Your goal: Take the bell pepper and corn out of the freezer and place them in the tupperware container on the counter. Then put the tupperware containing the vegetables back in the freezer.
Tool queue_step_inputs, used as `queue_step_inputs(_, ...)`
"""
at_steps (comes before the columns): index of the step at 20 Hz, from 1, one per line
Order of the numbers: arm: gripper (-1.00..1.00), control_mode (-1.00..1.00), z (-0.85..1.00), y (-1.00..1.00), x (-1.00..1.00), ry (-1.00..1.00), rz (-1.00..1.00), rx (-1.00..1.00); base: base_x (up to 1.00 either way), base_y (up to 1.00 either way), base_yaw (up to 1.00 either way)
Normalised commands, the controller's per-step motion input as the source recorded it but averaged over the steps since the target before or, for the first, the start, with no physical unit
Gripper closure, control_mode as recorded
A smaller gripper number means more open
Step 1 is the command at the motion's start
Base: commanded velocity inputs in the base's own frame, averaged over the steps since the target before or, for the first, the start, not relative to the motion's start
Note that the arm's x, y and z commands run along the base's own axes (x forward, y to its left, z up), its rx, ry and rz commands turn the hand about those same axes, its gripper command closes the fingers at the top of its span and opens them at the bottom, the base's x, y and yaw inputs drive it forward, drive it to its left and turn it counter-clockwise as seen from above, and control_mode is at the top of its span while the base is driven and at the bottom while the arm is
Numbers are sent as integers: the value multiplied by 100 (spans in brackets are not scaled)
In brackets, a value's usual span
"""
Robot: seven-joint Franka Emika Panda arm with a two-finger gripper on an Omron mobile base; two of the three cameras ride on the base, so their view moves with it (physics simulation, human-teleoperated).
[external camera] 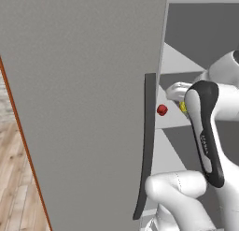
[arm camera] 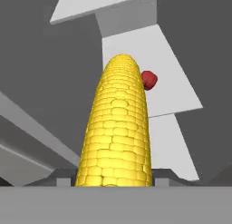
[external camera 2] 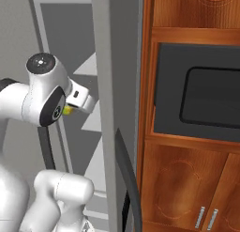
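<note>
The yellow corn (arm camera: 115, 132) lies lengthwise between my gripper (arm camera: 113, 181) fingers, which are shut on its near end inside the freezer (external camera: 84, 108). A bit of the cob (external camera: 183, 106) peeks out beside my hand, also in the right base view (external camera 2: 69, 111). The small red bell pepper (arm camera: 149, 80) sits on a pale shelf (arm camera: 176, 96) just beyond the corn's far tip, to its right. It also shows past the door edge as a red lump (external camera: 162, 110). The tupperware container and the counter are out of view.
The open freezer door with its long dark handle (external camera: 148, 146) stands close on my right. Pale shelves (arm camera: 104, 7) stack above and below inside. A wooden cabinet with a dark built-in oven (external camera 2: 199, 92) flanks the freezer on the right.
</note>
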Motion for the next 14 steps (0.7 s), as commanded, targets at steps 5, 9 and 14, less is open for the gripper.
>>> queue_step_inputs(5,100,100,-14,6,-18,0,0,-4,-8,4,0)
queue_step_inputs(9,100,100,0,0,0,0,0,0,-94,25,0)
queue_step_inputs(14,100,100,0,0,0,0,0,0,-74,74,-21)
